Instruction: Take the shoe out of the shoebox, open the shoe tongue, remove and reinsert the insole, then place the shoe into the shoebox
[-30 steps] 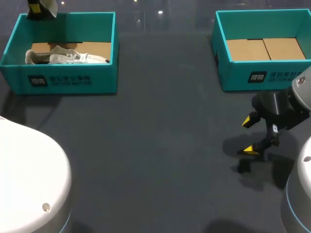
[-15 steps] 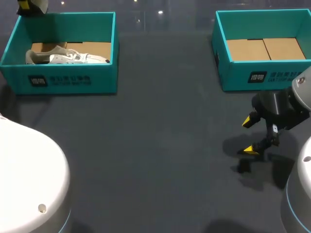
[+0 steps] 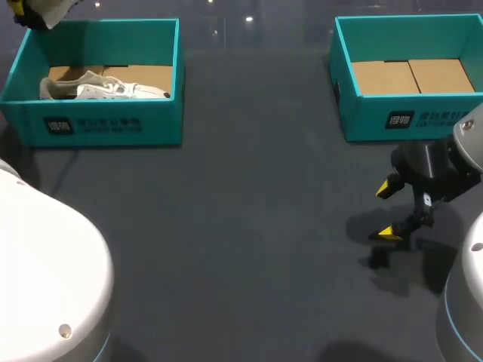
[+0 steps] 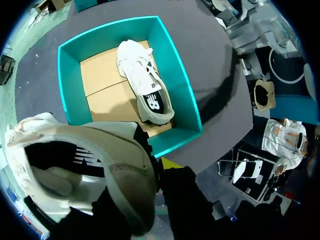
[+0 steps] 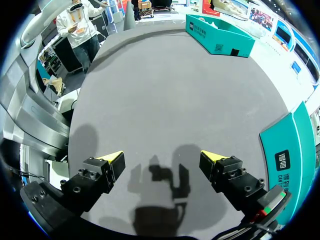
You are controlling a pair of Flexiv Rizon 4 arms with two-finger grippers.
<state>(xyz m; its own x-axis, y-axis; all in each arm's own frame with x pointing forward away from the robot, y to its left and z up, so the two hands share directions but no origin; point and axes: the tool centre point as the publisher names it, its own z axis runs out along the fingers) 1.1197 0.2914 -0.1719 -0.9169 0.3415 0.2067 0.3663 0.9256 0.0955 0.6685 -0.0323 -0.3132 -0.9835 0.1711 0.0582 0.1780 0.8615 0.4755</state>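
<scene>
White shoe (image 4: 75, 165) clamped at its collar in our left gripper (image 4: 159, 167), held above the teal shoebox (image 4: 187, 95); we should set it down level near our wide-open, empty right gripper (image 5: 162, 159).

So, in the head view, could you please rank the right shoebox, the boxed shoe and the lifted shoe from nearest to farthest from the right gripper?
1. Right shoebox, just beyond it.
2. Boxed shoe, inside the left shoebox.
3. Lifted shoe, above the far-left corner.
</scene>
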